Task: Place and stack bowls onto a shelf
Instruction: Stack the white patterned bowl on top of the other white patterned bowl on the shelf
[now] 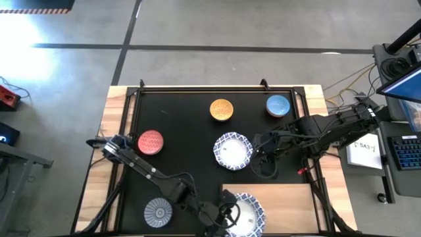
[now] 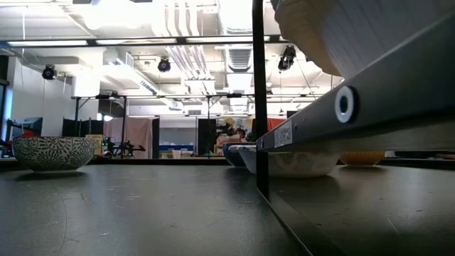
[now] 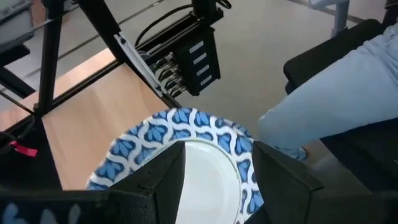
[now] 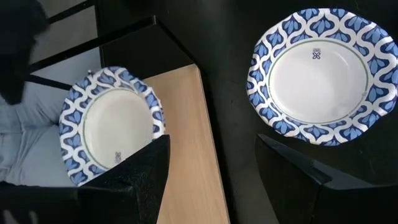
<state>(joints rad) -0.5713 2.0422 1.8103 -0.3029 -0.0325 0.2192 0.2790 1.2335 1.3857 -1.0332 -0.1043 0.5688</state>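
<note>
- Poising the left claw [image 1: 230,214] at the near edge of the counter [image 1: 115,131], over the near left part of the shelf [image 1: 289,204].
- Spreading its fingers [image 3: 163,180] wide, one to each side of the shelf bowl's rim; not possible telling whether they are touching it.
- Showing that shelf bowl, large and white with a blue patterned rim, lying on the pale board with its rim jutting past the board's edge.
- Hanging the right claw [image 1: 263,161] over the black mat [image 1: 184,118], just beyond the shelf's far left corner, between the shelf bowl and the mat bowl [image 1: 233,149].
- Opening wide here too, gripping nothing, with the board's corner and bare mat showing between the fingers in the right wrist view.
- Resting the mat bowl, the second large blue-rimmed one, upright in the mat's middle, well apart from the shelf.
- Leaving the four small bowls on the mat, none touching another: orange bowl [image 1: 222,109] and blue bowl [image 1: 278,105] along the far side, pink-red bowl [image 1: 150,142] at the left beside the left arm, grey-striped bowl [image 1: 158,212] at the near left.
- Catching a person's leg [image 3: 336,93] in light trousers beyond the counter's near edge.
</note>
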